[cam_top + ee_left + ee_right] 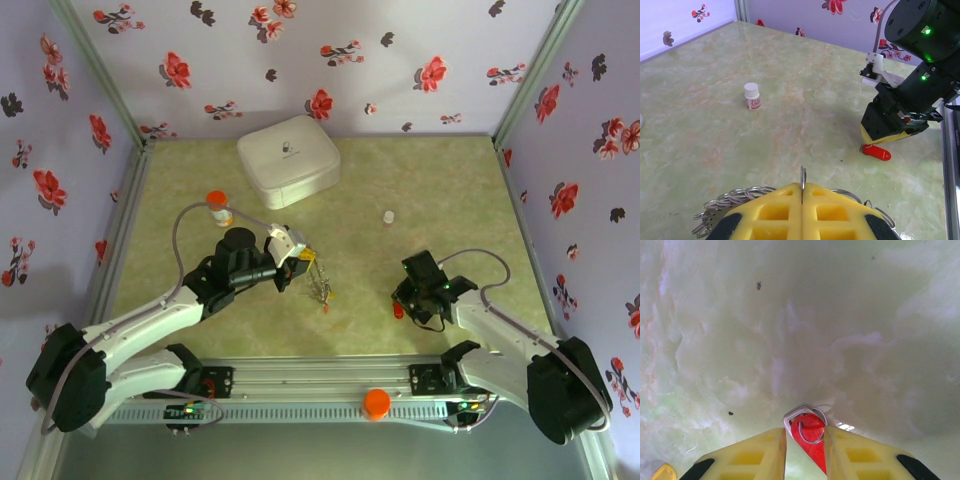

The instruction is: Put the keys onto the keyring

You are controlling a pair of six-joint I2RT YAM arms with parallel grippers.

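The left tool [802,189], its yellow pads nearest the lens in the left wrist view, was clenched on a thin metal edge of the keyring [747,192], whose small loops fanned out on both sides of the pads. Seen from above, that tool [303,258] held the keyring [316,272] over the pale green desk [450,190], left of centre, with a small bunch of keys [321,287] dangling beneath it. Well apart to the right, the right tool [404,306] pointed down at a red key [399,313] lying flat on the desk. Its wrist camera showed the right tool [805,435] partly released, pads apart and straddling the red key [810,440], with bare desk visible between the key and the left pad. A small white-capped bottle [388,217] stood upright behind the two tools, an orange-capped bottle [217,207] stood beyond the left arm, and a white rounded case [288,160] lay near the back wall
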